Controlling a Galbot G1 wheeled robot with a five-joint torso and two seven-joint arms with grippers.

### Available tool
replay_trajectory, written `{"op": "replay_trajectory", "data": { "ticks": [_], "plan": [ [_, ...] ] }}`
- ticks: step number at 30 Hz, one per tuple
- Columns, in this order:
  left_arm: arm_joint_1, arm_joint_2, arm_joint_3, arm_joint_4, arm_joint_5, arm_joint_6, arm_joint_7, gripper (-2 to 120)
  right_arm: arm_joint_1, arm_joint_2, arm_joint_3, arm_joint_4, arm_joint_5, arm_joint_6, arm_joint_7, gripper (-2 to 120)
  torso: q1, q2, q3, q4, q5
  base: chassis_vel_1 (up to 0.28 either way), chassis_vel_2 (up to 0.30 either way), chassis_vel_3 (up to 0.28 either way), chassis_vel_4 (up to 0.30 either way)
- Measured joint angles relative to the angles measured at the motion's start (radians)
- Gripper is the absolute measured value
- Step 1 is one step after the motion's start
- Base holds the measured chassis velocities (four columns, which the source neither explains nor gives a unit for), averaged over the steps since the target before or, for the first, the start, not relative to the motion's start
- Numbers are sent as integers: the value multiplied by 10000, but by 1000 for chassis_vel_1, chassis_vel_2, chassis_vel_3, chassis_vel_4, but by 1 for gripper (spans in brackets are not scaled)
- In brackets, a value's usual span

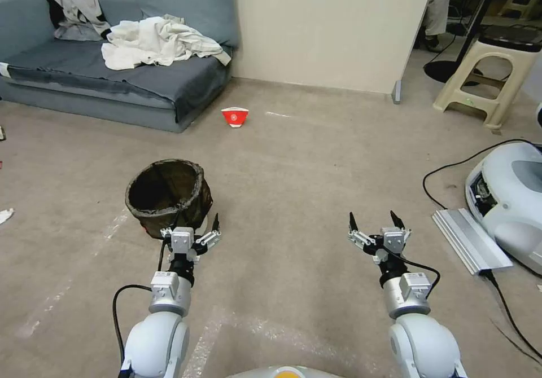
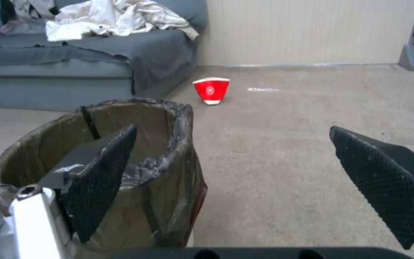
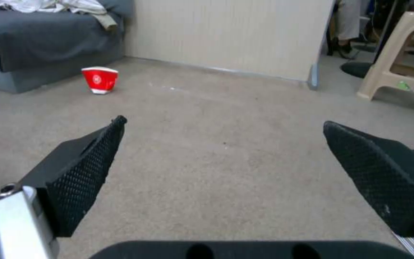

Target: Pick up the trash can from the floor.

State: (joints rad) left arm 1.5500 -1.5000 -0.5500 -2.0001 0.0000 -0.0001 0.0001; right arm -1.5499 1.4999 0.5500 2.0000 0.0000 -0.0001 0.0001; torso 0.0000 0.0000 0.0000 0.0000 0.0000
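No readable text, label, brand or number anywhere in these views. Only a small round white emblem on the red-and-white paper bowl [image 2: 211, 90] by the sofa, too small and blurred to make out.

Carpeted floor [image 1: 316, 163] carries trash can [image 1: 168, 196], red bowl [image 1: 234, 117], stool [image 1: 490, 79].

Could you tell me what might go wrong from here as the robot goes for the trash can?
The left hand is open at the trash can, one finger in front of the rim; closing may pinch only the loose liner, which could slip or pull off. The light can might also tip or slide on the floor if nudged. The right hand hangs open, apart.
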Motion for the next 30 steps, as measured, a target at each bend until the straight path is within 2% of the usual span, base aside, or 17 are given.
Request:
{"op": "replay_trajectory", "data": {
  "ticks": [25,27,30],
  "plan": [
    [34,1,-23,-14,-11,-6,0,100,-23,9,-1,36,0,0,0,100,0,0,0,-1,0,0,0,0,0],
    [154,5,-116,-183,-94,-28,1,100,-80,35,-12,173,0,-13,11,100,1,0,0,-1,-4,0,0,0,0],
    [851,67,-735,-1128,-584,-229,0,100,-471,257,-162,1158,-39,-135,154,100,0,0,0,2,-1,0,0,0,0]
  ]
}}
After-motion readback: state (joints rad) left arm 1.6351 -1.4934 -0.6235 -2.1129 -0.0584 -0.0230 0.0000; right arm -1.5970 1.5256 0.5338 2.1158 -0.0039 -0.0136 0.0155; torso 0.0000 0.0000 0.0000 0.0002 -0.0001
